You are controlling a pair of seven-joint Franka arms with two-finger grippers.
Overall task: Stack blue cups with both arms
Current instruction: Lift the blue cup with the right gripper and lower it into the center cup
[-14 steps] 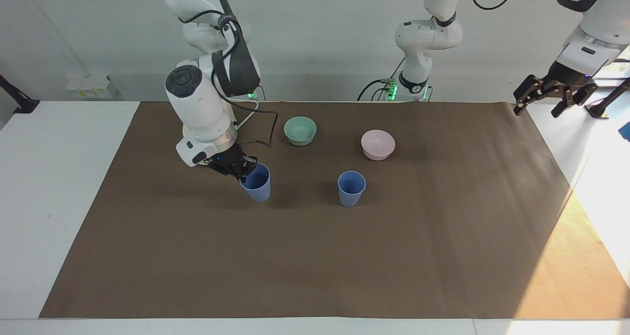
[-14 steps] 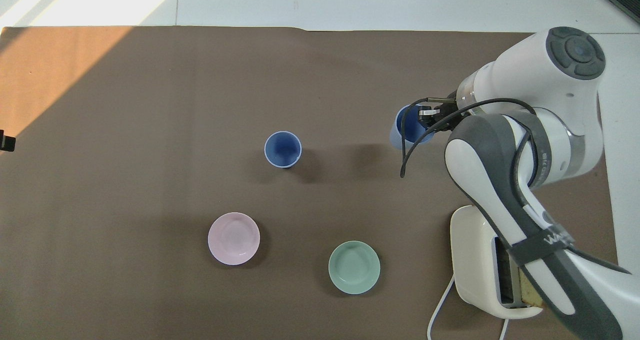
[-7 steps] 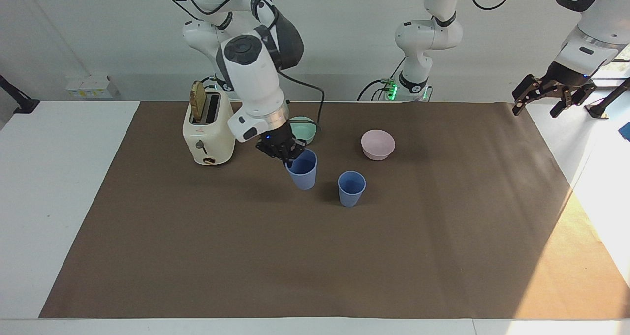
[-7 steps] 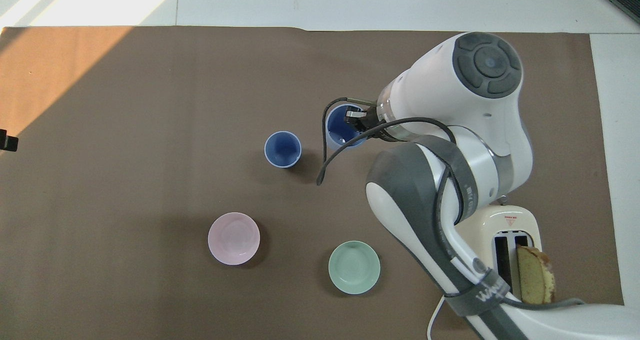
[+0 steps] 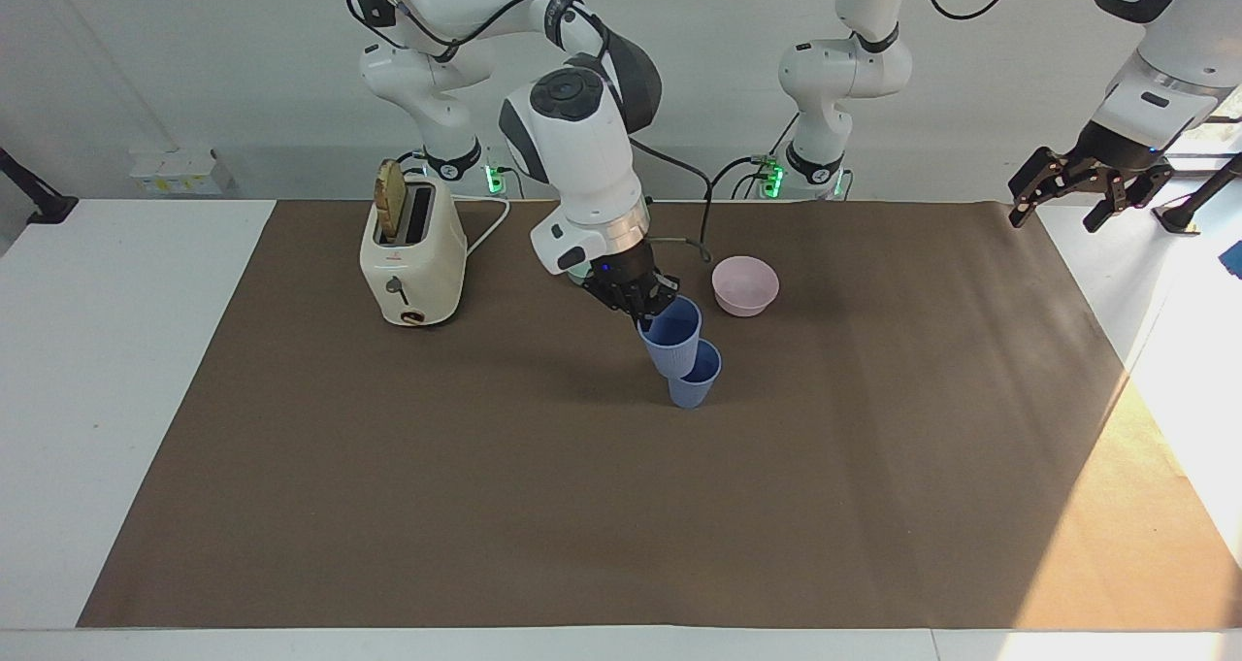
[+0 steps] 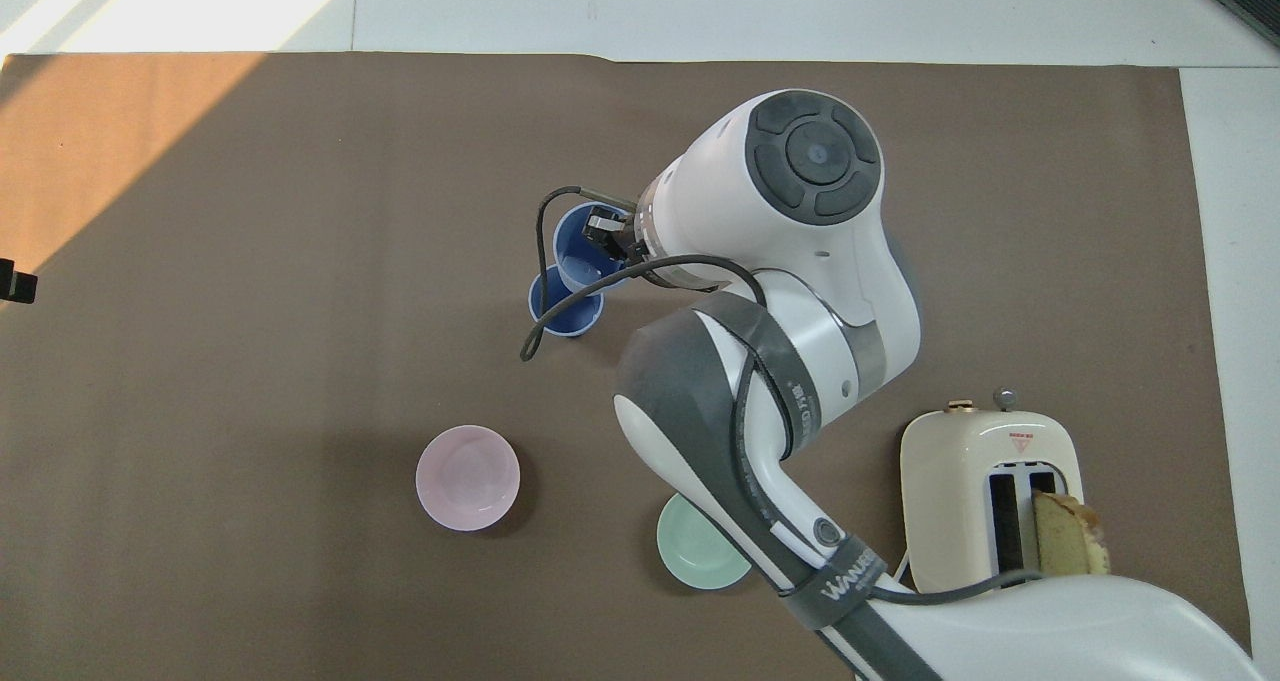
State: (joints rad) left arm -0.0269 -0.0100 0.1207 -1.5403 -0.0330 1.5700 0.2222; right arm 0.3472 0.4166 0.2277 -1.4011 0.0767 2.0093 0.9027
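The right gripper (image 5: pixel 645 302) is clamped on the rim of one blue cup (image 5: pixel 670 336), holding it in the air, tilted, over the second cup (image 5: pixel 695 375), which stands upright on the brown mat (image 5: pixel 388 506). In the facing view the held cup's base sits at about 10 o'clock of the standing cup's mouth, overlapping its rim (whether they touch I cannot tell). The step in hand looks like the nesting itself, and the stack is not yet made. To do it well, I judge the arm should bring the held cup upright, centre its base over the open mouth, and lower slowly; a tilted or off-centre descent could catch the rim and tip the light standing cup. Release should wait until the cup is seated. The left gripper (image 5: pixel 1087 190) waits with fingers spread, up over the table's edge at the left arm's end. The pink bowl (image 5: pixel 745 285) lies at about 1 o'clock of the standing cup, nearer the robots; the toaster (image 5: pixel 412 253) stands toward the right arm's end.
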